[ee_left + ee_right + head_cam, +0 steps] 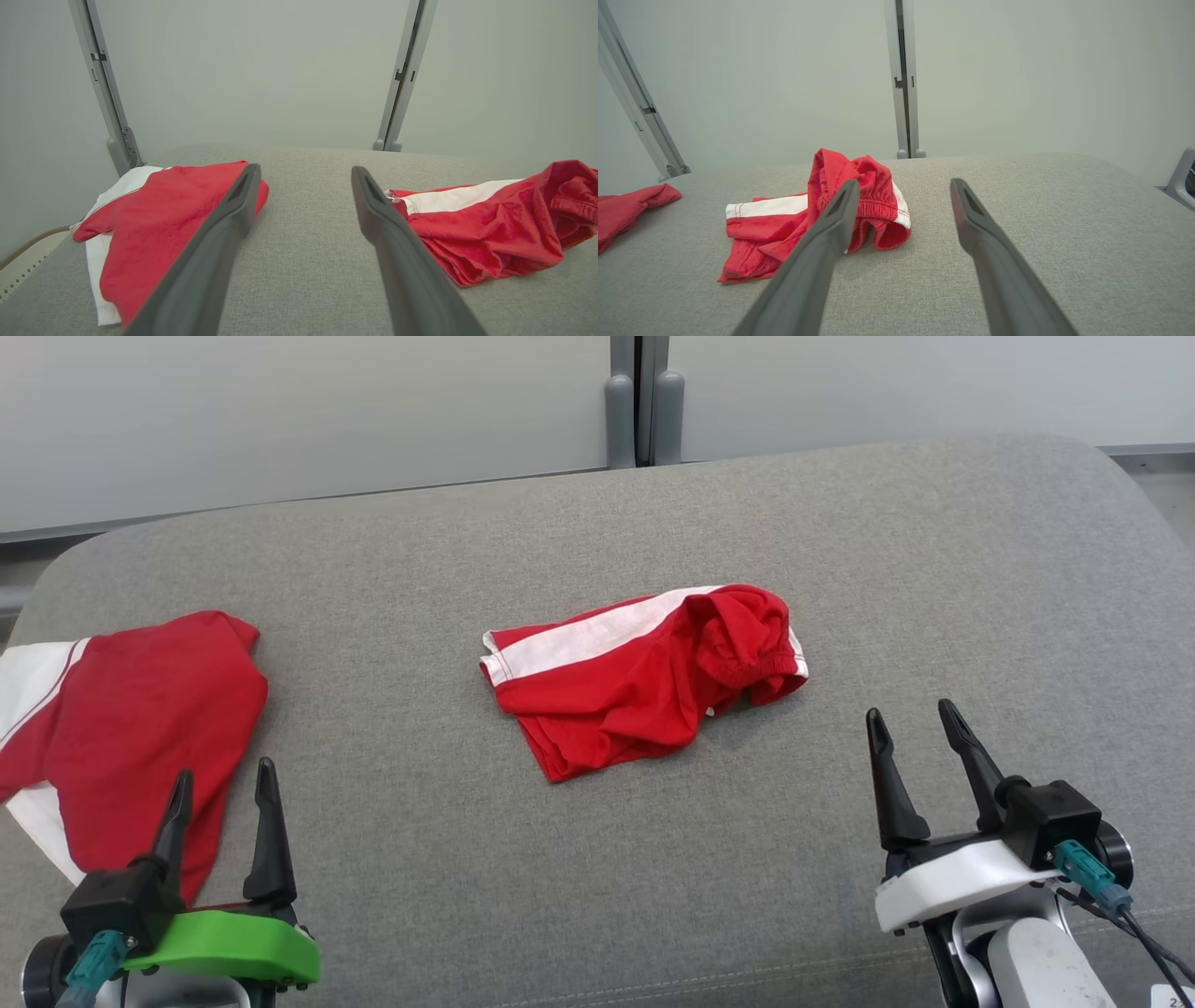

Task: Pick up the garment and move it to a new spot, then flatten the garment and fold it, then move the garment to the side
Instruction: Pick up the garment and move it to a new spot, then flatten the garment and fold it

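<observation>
**A:** How is the left hand [225,769] being held?

**B:** It is being held low, at the near left corner of the grey surface [597,859]. Its two dark fingers [271,840] are being held wide apart. Nothing is being gripped between them.

**A:** And the right hand [909,709]?

**B:** It is being held at the near right corner, with its fingers pointing away from the robot. They are being held wide apart too. Only grey cloth is being seen between them, and nothing is being touched.

**A:** Where is the garment lying?

**B:** The garment [644,681] is lying in the middle of the surface. It is being seen between the two hands and farther off than both, well apart from each. It is red with a white stripe. It is lying bunched up, with its right end rolled into a lump.

**A:** What is lying by the left hand?

**B:** A second red and white cloth [131,709] is lying at the left edge of the surface, just past that hand. In the head view, part of it is being hidden by one finger. It is not being touched.

**A:** What is being seen behind?

**B:** A pale wall [280,420] with grey posts [639,401] is being seen past the far edge.
</observation>
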`<state>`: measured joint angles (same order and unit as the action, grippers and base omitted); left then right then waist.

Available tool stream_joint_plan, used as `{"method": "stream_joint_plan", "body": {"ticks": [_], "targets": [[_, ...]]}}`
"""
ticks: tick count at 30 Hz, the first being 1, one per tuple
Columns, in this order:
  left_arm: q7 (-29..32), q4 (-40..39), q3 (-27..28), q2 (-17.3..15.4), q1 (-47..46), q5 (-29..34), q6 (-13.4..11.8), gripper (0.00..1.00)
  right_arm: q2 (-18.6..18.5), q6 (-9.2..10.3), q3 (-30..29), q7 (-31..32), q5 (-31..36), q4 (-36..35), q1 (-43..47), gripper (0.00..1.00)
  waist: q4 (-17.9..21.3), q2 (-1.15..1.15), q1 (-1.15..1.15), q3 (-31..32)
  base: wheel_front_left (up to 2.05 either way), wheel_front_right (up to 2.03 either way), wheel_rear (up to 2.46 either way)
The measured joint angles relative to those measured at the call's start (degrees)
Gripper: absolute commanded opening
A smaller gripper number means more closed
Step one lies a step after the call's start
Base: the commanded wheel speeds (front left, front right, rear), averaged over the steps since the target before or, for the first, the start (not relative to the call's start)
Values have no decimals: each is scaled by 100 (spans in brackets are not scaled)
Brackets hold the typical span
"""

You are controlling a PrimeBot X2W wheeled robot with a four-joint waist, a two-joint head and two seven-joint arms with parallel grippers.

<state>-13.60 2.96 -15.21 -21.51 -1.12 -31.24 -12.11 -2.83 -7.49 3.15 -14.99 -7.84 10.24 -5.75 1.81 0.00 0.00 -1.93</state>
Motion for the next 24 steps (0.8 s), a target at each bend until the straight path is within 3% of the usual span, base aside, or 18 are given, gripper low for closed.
{"method": "stream_joint_plan", "body": {"ticks": [16, 24], "targets": [[193, 37, -149, 33, -17, -80, -35, 100, 0, 0, -38, 32, 47, -76, -3, 100, -65, 0, 0, -49, 0, 0, 0], [594, 186, -558, 118, -465, -156, 381, 100, -44, -1, -31, 138, 21, -15, -176, 100, -113, 0, 0, -193, 0, 0, 0]]}}
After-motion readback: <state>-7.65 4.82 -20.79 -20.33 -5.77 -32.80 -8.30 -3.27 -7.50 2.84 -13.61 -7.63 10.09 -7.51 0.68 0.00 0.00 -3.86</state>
